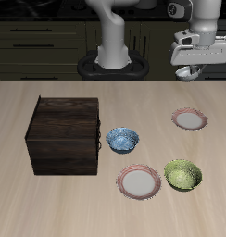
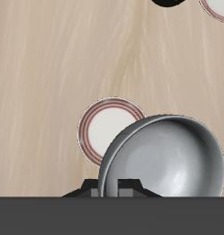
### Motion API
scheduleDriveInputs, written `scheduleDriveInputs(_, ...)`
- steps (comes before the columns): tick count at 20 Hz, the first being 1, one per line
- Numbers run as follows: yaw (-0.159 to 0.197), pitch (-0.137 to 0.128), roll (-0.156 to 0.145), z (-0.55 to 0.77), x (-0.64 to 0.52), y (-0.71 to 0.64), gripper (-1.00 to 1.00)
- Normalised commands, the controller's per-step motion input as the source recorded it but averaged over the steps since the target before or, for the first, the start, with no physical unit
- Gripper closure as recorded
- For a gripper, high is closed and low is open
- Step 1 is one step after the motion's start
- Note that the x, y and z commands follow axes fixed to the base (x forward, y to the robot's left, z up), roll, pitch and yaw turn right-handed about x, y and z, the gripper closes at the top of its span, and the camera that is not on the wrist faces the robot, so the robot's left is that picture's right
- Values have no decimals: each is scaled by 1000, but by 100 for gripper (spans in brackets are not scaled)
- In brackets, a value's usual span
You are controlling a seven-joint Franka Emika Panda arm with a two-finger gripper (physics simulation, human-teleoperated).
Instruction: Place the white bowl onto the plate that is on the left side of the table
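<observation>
My gripper (image 1: 193, 63) is shut on the white bowl (image 1: 190, 72) and holds it high in the air near the table's back edge. In the wrist view the grey-white bowl (image 2: 167, 156) fills much of the frame, held by its rim at the fingers (image 2: 123, 186). The plate with the pink-red rim (image 1: 190, 118) lies on the table (image 1: 50, 204), below the bowl and a little nearer the front edge. It also shows in the wrist view (image 2: 97, 128), partly covered by the bowl.
A dark brown wooden box (image 1: 64, 136) stands on the left side of the table in the exterior view. A blue patterned bowl (image 1: 122, 140) sits beside it. A larger pink-rimmed plate (image 1: 140, 180) and a yellow-green bowl (image 1: 182, 174) lie near the front edge. The robot's base (image 1: 113, 57) is at the back.
</observation>
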Motion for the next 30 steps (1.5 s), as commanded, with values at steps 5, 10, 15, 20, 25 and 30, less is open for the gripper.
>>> scheduleDriveInputs(5, -3, 36, 20, -266, -60, 70, 100)
scheduleDriveInputs(10, 27, -1, 9, -278, -88, 109, 100)
scheduleDriveInputs(15, 18, -4, 9, -203, 67, 133, 100)
scheduleDriveInputs(20, 10, -1, -17, -190, 146, 1, 100)
scheduleDriveInputs(25, 20, -51, -32, -185, 122, -27, 100)
scheduleDriveInputs(30, 22, 11, -16, -315, 83, 14, 100)
